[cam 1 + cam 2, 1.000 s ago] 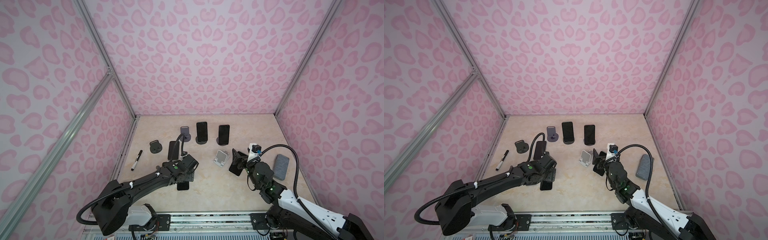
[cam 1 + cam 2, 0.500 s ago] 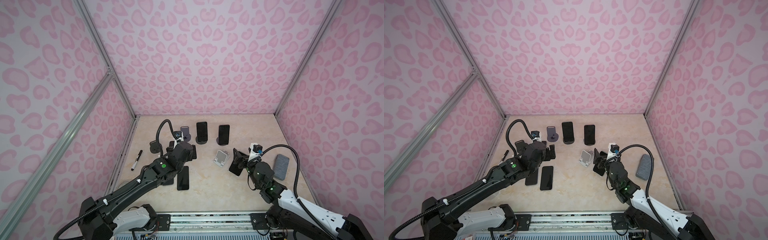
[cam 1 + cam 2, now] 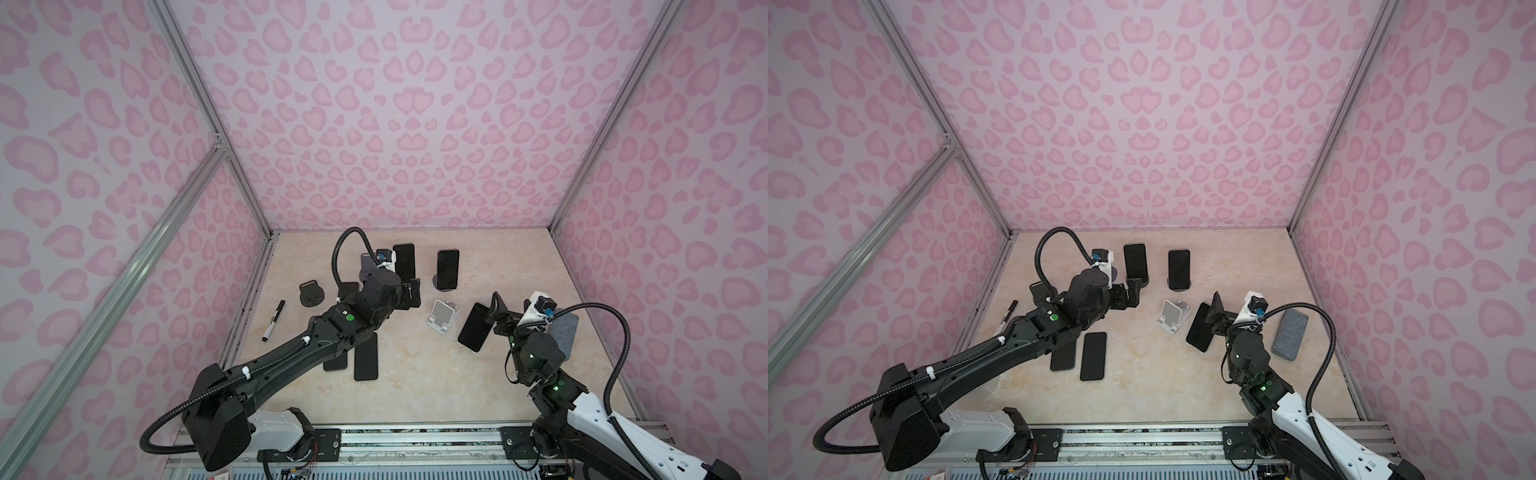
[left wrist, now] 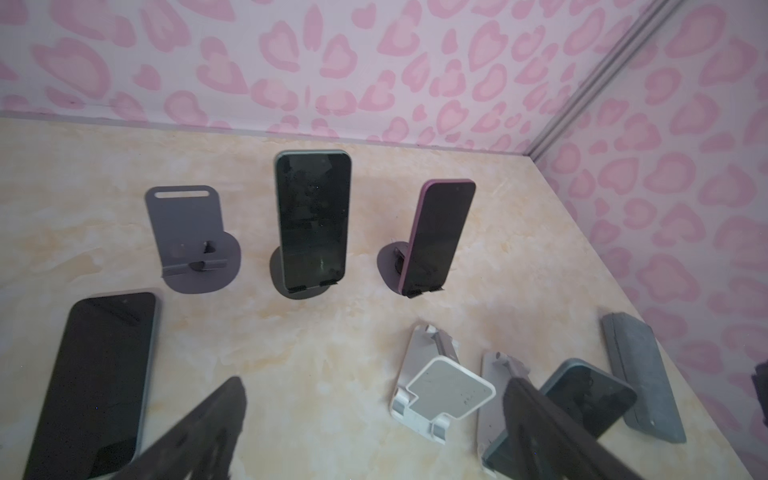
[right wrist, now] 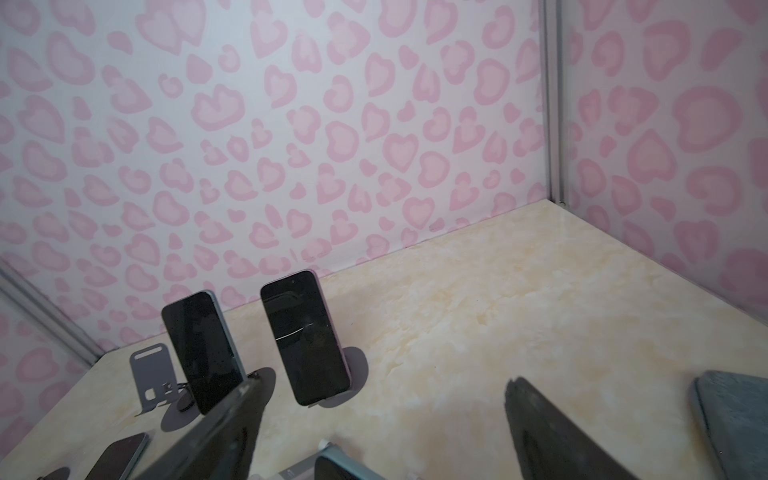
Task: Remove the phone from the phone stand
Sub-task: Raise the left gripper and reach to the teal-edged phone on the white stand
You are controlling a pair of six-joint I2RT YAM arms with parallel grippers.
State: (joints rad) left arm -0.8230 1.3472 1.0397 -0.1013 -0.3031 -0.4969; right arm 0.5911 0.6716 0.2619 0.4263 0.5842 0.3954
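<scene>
Two flat phones [image 3: 365, 357] lie by the left arm, not on any stand. The left claw [image 4: 374, 382] is spread wide and empty. It points at the green phone [image 4: 312, 220], which leans upright on its dark stand [image 4: 291, 289] at the back, but I think the one on the light stand at the front right comes off next. The right claw [image 5: 384, 390] is spread too, with a leaning phone [image 3: 476, 326] low between its fingers.
</scene>
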